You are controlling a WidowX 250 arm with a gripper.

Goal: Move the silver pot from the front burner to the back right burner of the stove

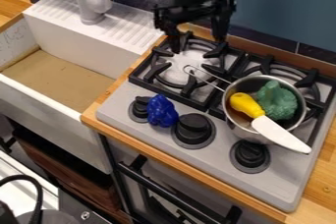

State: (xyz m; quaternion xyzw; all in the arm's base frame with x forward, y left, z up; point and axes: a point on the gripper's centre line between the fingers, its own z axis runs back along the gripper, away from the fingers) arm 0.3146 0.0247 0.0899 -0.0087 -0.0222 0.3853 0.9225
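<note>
Claw (pixel 197 40): apart, nothing held, over a burner (pixel 187 89). Pot (pixel 237 126): green toy (pixel 277 101) and yellow-handled knife (pixel 281 134) already in. Blue toy (pixel 161 111): outside, beside the knobs (pixel 193 128).

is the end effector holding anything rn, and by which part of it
Nothing is held: the end effector hangs over the burner nearest the sink, fingers apart with nothing between them.
</note>
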